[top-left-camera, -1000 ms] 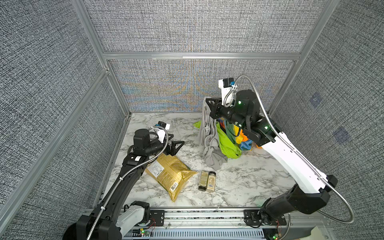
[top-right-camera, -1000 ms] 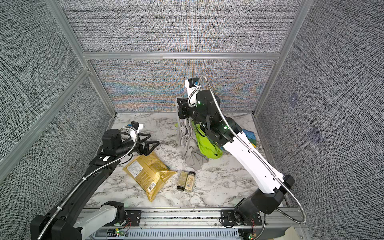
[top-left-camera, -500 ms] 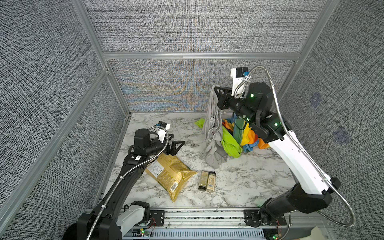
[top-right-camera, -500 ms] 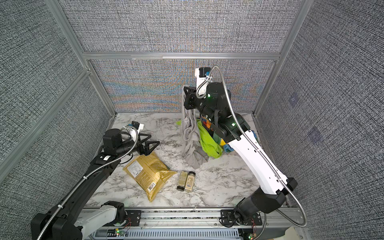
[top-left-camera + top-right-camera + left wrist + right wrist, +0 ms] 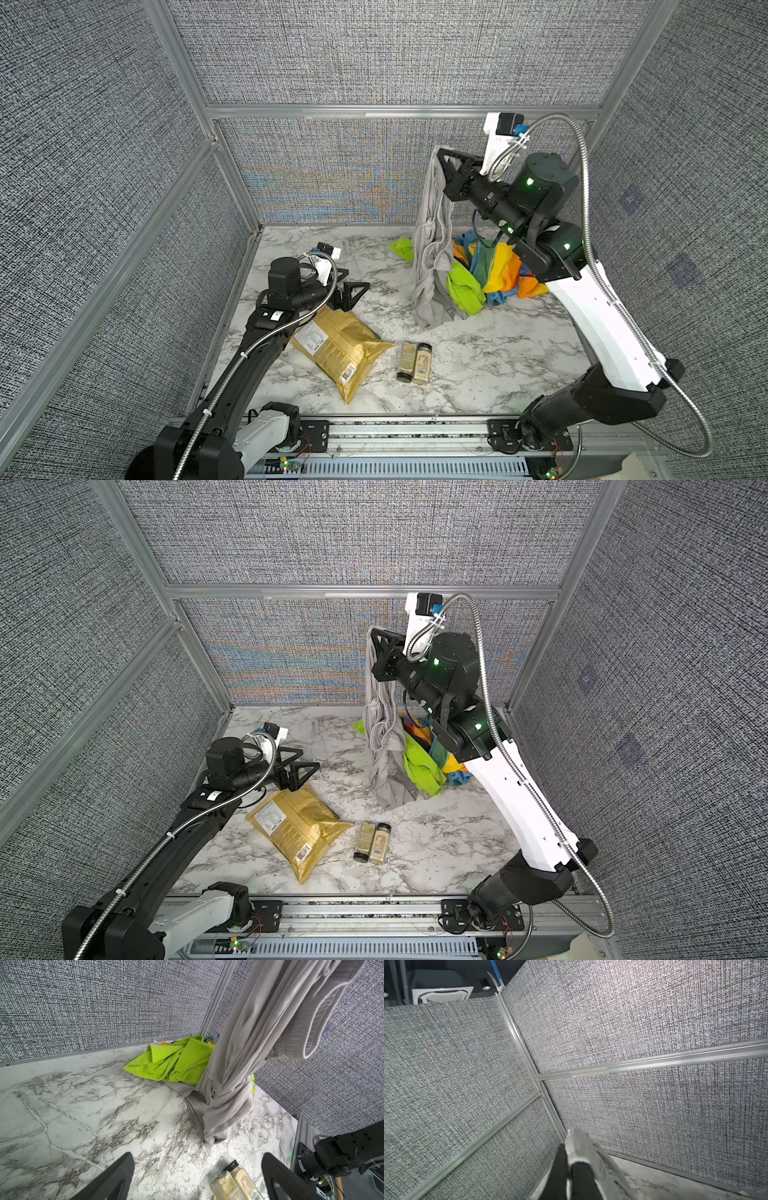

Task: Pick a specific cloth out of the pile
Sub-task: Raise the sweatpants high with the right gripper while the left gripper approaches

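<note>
Step in hand: the lift-out. My right pincer (image 5: 439,153) is clamped on a top edge of the cloth (image 5: 431,249) and held high near the back wall; the right wrist view shows both fingers pressed together with a ribbed grey fold caught between them. The cloth hangs from there as a long, narrow column, twisted like a rope near its foot. Its lower end lies bunched on the table (image 5: 478,345), touching the pile (image 5: 486,278), so it is not yet free. In the left wrist view a flap of grey seems to run under the edge of the lime cloth (image 5: 172,1059); I cannot tell how far. Material: soft, fine-ribbed knit in light grey, matte, with raised stitched hems that loop at the side. It drapes heavily and folds in deep vertical pleats. The lime cloth is thin, smooth and sharply creased; the rainbow cloth (image 5: 505,266) behind it is crumpled in bright bands. My left pincer (image 5: 353,282) is spread wide and empty, held well above the marble, well apart from the pile. Next move, as I judge it: more height, or a carry sideways away from the pile, slow enough that the tail slips out without dragging the lime cloth along.
</note>
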